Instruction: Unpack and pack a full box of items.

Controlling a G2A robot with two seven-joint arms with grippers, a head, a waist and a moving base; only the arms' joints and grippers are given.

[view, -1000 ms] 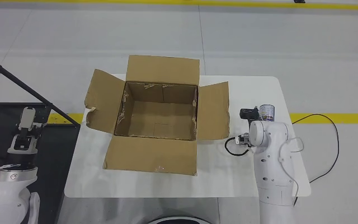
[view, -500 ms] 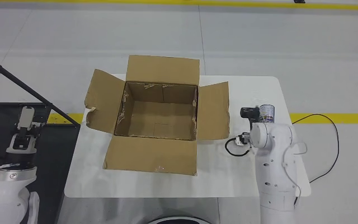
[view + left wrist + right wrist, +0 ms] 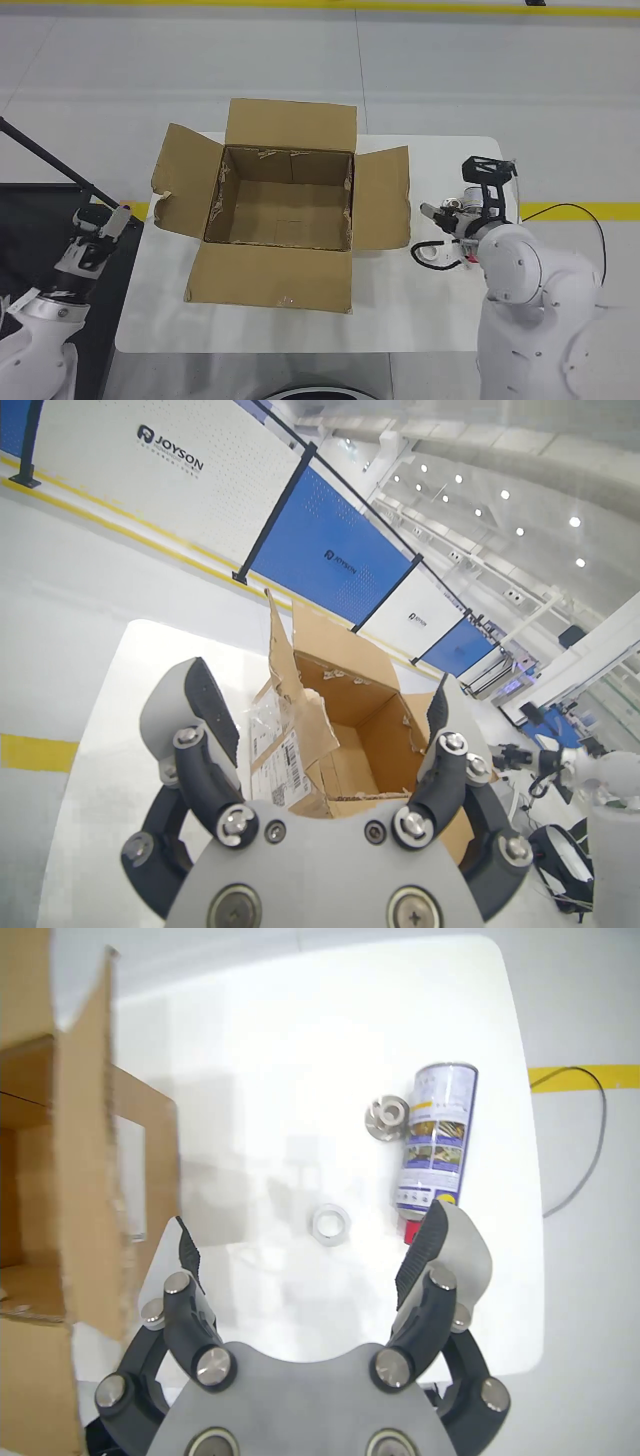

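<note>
The table (image 3: 450, 160) carries the open box (image 3: 270, 278), flaps spread, its floor bare. The left gripper (image 3: 320, 680), jaws apart and empty, hangs beside the table, facing the box. The right gripper (image 3: 311, 1218), also released and empty, hovers over a can (image 3: 437, 1143) lying on its side, a fitting (image 3: 386, 1118) just beside it and a ring (image 3: 330, 1224) near. Unpacking looks done. Packing likely comes next: descend squarely on one item, clench, lift.
</note>
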